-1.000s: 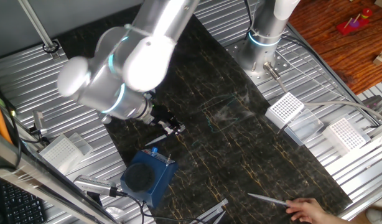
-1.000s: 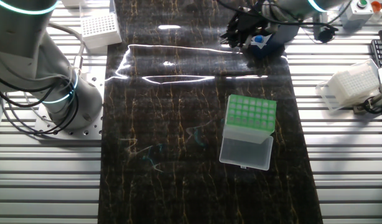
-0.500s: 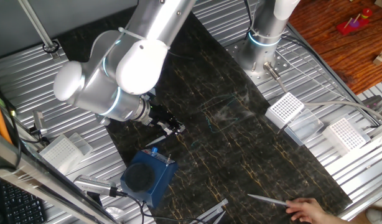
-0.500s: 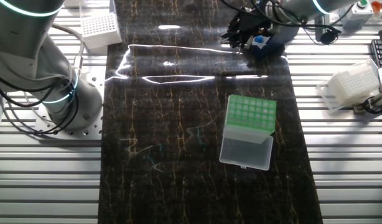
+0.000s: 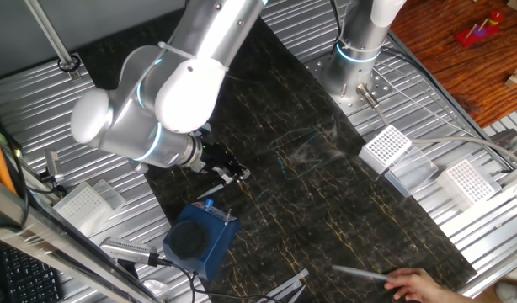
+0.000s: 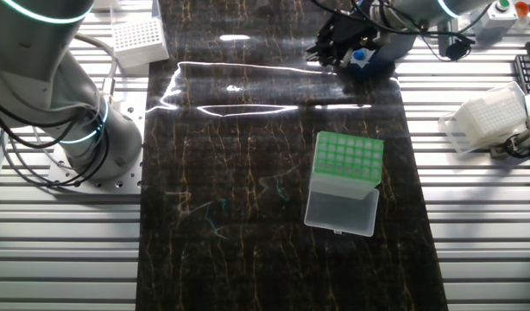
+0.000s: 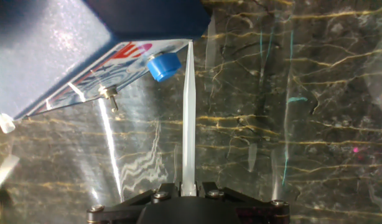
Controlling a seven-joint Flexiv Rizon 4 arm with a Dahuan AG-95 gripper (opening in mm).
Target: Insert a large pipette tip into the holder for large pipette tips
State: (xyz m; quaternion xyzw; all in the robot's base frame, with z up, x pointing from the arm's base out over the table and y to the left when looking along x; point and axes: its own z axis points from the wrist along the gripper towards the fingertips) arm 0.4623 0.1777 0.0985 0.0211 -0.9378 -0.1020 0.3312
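Observation:
In the hand view my gripper (image 7: 188, 186) is shut on the wide end of the large pipette tip (image 7: 188, 118), a long whitish cone. Its point reaches toward the edge of a dark blue block (image 7: 85, 43), beside a small blue knob (image 7: 163, 66). In one fixed view the gripper (image 5: 233, 175) hangs low over the dark mat, just above that block (image 5: 198, 238). The holder for large pipette tips (image 6: 349, 160), green-topped with its clear lid folded open in front, stands mid-mat in the other fixed view. It is well apart from the gripper (image 6: 334, 43) at the far edge.
A person's hand (image 5: 418, 284) holds another long tip (image 5: 359, 272) at the mat's near corner. White perforated racks (image 5: 385, 147) (image 5: 467, 181) (image 5: 77, 204) lie on the slatted metal beside the mat. A second arm's base (image 6: 84, 130) stands left of the mat.
My gripper and the tip have stayed almost still. The arm's elbow has shifted slightly, and the person's hand with its tip has edged a little left.

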